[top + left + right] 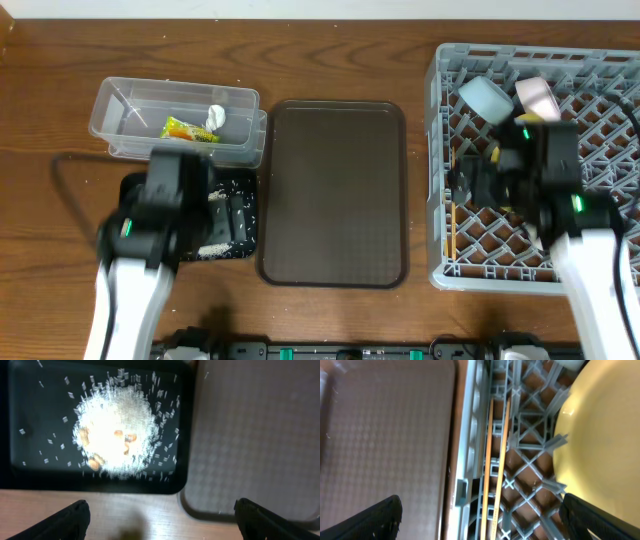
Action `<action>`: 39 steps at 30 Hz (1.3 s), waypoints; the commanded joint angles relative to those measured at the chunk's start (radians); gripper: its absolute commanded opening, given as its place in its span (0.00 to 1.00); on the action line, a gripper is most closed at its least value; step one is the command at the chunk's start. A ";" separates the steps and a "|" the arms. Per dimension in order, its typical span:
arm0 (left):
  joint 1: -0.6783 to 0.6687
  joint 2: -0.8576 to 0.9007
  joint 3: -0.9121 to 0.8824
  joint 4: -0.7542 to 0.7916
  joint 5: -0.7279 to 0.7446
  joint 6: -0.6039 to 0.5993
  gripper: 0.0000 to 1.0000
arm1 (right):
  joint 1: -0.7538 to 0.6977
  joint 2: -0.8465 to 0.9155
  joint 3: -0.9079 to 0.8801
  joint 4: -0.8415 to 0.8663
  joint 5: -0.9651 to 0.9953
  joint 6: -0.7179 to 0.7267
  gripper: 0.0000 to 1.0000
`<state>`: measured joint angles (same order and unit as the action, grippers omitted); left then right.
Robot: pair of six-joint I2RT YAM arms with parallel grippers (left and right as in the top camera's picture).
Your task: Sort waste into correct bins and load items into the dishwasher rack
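Note:
My left gripper (162, 522) is open and empty over the black tray (30, 475). The tray holds a heap of white rice scraps (117, 430). The clear tub (130, 100) holds the green-and-orange wrapper (187, 129) and the tissue wad (215, 117). My right gripper (480, 517) is open and empty over the grey rack (600, 60), above two chopsticks (496, 460) lying along its left side. The yellow plate (600, 445) stands beside them. A light-blue bowl (485, 97) and a pale cup (537, 95) sit in the rack. The white bowl is hidden.
The large brown serving tray (335, 195) lies between the black tray and the rack; it also shows in the left wrist view (255, 425) and the right wrist view (385, 435). A dark cable (62, 185) lies at the left.

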<state>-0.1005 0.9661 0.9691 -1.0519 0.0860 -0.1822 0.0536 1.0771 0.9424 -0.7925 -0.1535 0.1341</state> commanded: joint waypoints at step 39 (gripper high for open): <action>-0.003 -0.593 -0.144 0.066 -0.015 0.009 0.98 | -0.006 -0.630 -0.200 -0.351 0.180 0.052 0.99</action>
<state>-0.1005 0.3752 0.8371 -0.9871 0.0788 -0.1822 0.0536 0.4503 0.7486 -1.1419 0.0189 0.1757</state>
